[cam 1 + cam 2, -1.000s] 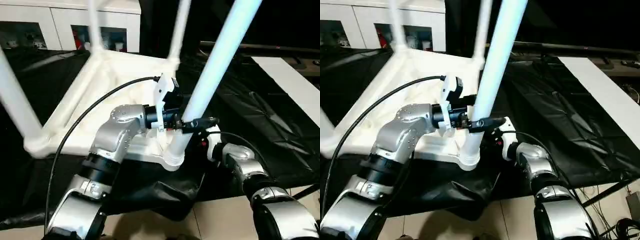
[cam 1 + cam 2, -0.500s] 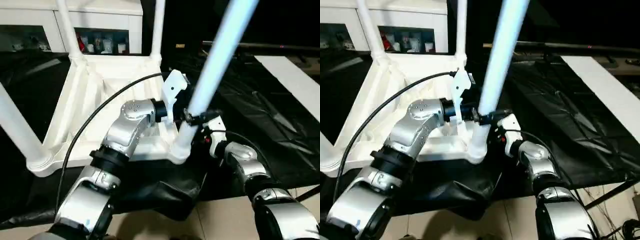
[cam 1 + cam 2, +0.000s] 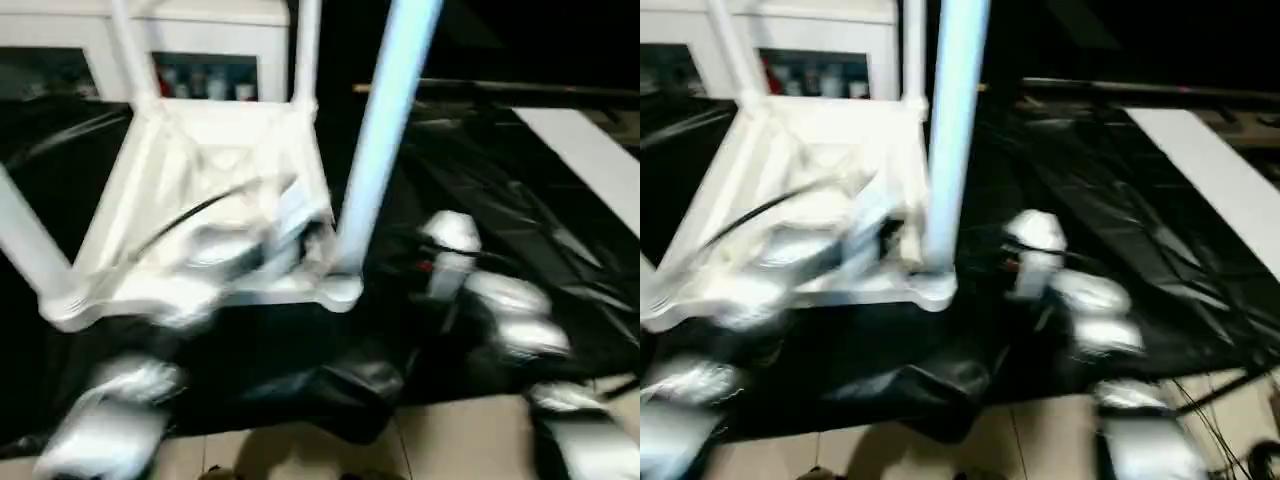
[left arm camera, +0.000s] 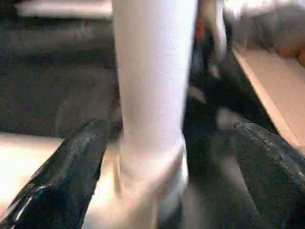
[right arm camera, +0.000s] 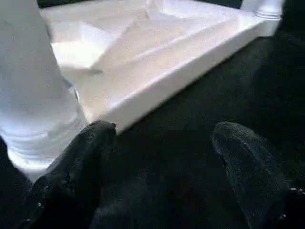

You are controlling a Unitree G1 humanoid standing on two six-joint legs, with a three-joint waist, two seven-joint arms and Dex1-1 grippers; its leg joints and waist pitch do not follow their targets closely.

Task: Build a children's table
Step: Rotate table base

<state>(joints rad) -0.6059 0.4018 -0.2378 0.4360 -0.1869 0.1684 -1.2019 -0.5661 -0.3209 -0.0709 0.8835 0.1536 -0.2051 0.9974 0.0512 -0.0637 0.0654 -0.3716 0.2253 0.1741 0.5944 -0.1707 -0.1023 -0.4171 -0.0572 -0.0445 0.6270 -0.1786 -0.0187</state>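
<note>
- Top (image 3: 215, 190) upside down on black sheet (image 3: 500, 200).
- Near leg (image 3: 380, 140) seated upright in corner socket (image 3: 340, 290).
- Left gripper (image 4: 167, 157) jaws apart, straddling leg.
- Right gripper (image 5: 159, 157) jaws apart, empty.

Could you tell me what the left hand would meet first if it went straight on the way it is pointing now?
Most likely the near table leg: in the left wrist view it stands straight ahead of the open left hand, between the two fingers, just above its corner socket. Depth is unclear.

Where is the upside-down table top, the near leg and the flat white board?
table top (image 3: 215, 150), left eye view, ribbed underside
near leg (image 3: 375, 140), left eye view, mid-tube
flat white board (image 3: 1210, 180), right eye view, flat face
</note>
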